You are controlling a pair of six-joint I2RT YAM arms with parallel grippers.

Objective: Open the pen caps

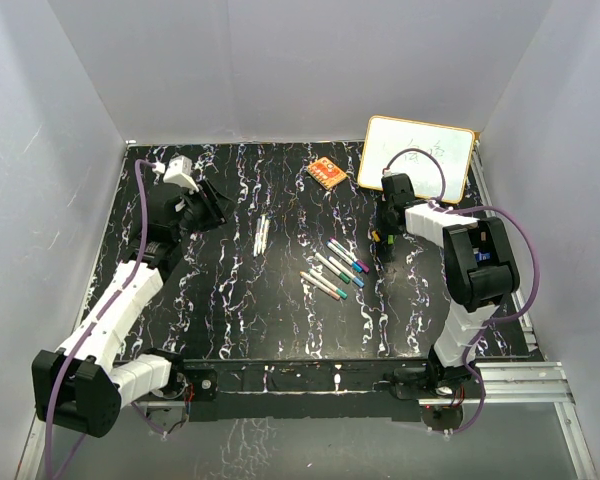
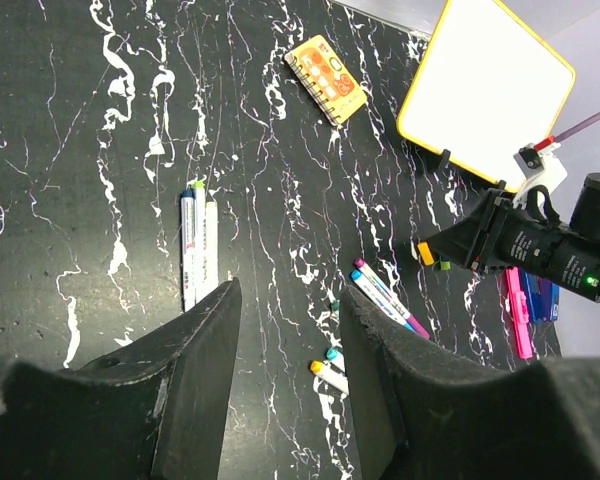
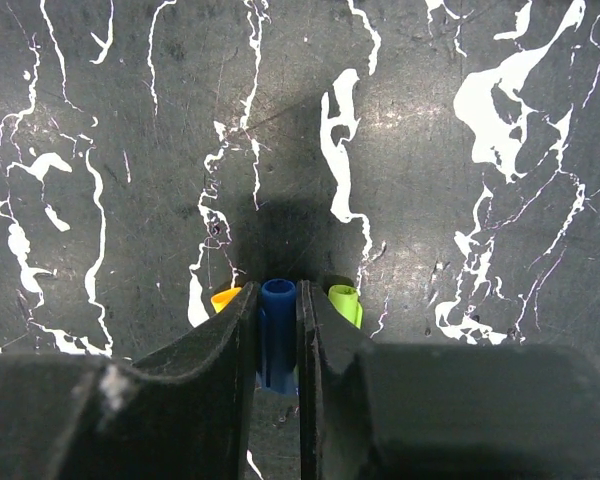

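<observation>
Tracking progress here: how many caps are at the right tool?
3: a blue cap pinched in the right tool, an orange cap close on one side, a green cap on the other. More may be hidden under the tool.

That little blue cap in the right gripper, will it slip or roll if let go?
The blue cap looks like smooth round plastic, so it would probably roll if released on the flat table. It seems small and light, and the right gripper pinches only its curved sides, so it may slip.
</observation>
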